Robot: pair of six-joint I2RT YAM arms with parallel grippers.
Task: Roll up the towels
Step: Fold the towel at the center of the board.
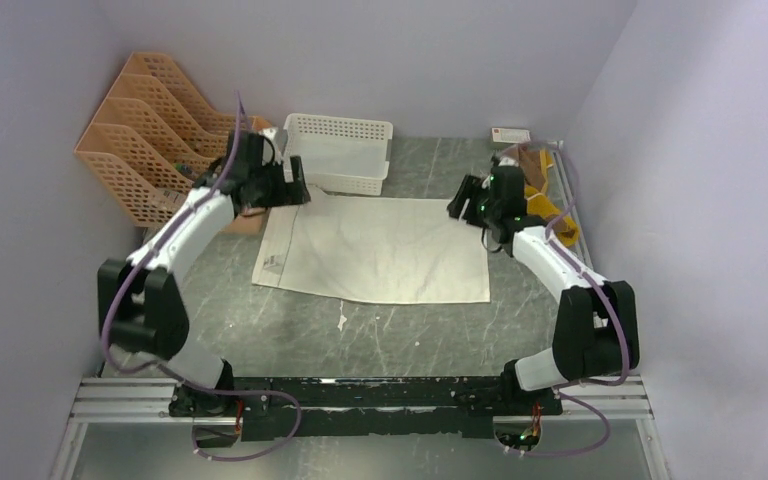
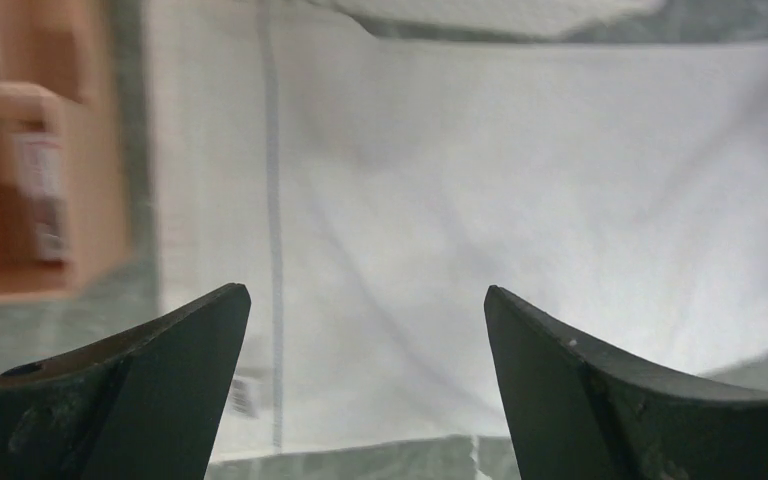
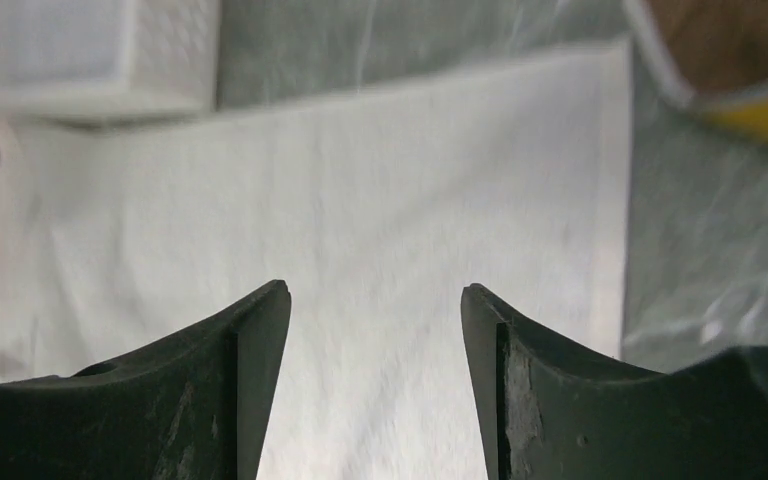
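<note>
1. The plain cream-white cloth towel (image 1: 375,250) lies spread flat in the middle of the grey marbled counter (image 1: 360,335). Its edges are roughly square to the arms. I judge it is laid out this way so that it can be rolled evenly from one edge.
2. The left end effector (image 1: 295,185) hangs over the towel's far left corner and the right end effector (image 1: 465,200) over its far right corner. One per corner probably lets a whole edge be worked level.
3. In the left wrist view the left end effector (image 2: 367,300) has its jaws wide apart, with only flat cloth showing between them. It grips nothing.
4. The right end effector (image 3: 375,295) is also parted, less widely, and is empty.
5. The brown cloth towel with mustard-yellow patches (image 1: 540,190) lies bunched at the far right, behind the right arm. It seems set aside to wait its turn.
6. Count:
   - two towels, neither rolled
   - two end effectors
   - one white plastic lattice basket (image 1: 340,125) at the back
   - one orange plastic tiered file rack (image 1: 140,140) at the far left
</note>
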